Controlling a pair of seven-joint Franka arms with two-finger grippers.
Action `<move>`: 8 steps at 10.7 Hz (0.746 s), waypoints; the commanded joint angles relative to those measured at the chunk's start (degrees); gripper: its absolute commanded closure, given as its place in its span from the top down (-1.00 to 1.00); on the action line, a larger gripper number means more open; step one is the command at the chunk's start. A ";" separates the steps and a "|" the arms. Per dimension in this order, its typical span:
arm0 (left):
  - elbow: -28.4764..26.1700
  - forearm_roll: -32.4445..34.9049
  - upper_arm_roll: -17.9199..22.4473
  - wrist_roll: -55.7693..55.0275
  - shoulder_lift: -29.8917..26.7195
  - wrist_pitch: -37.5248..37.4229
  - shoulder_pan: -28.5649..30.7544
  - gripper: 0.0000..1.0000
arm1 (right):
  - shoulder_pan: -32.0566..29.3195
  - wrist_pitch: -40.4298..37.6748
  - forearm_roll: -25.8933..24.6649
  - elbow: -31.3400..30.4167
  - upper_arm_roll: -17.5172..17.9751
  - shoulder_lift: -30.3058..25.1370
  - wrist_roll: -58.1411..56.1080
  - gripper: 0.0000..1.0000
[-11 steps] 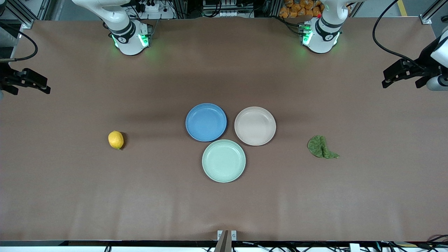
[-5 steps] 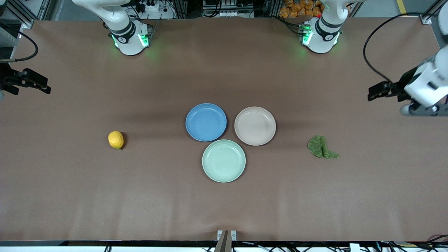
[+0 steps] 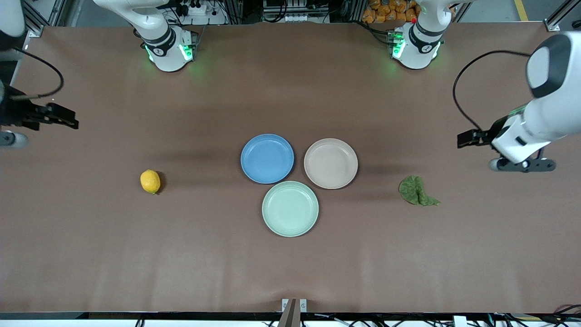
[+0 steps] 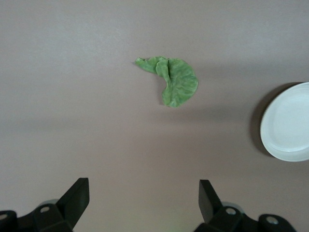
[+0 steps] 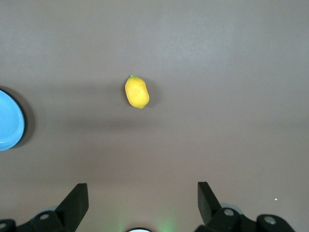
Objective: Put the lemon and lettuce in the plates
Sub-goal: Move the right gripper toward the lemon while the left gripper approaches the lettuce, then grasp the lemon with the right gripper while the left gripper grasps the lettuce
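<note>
While neither load was yet gripped: lettuce (image 3: 416, 191) on bench (image 3: 290, 272) toward left arm's end, pointed end nearest camera; lemon (image 3: 150, 181) toward right arm's end; blue plate (image 3: 267, 158), beige plate (image 3: 331, 163) between; left gripper (image 4: 144, 203), right gripper (image 5: 143, 202) aloft, spread wide

Two white arm bases (image 3: 168, 47) (image 3: 415, 45) are seen along the table's top edge, each ringed by a black band and lit by green lights. A rounded white link with a grey oval cap (image 3: 542, 66) is shown on the left arm, and a black cable (image 3: 463, 91) is looped from it to a black wrist camera. Black angular fingers with round screw holes (image 4: 79, 198) (image 5: 77, 203) are carried by both grippers.
</note>
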 commanded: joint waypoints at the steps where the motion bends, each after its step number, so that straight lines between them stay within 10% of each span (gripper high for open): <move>1: -5.52 0.75 -0.12 -0.42 1.21 8.73 0.26 1.00 | 0.01 2.79 2.04 -0.45 0.62 4.67 0.49 1.00; 8: -5.81 2.24 -0.21 -12.70 13.94 19.21 -3.50 1.00 | 1.24 26.69 2.66 -15.99 0.62 9.52 0.23 1.00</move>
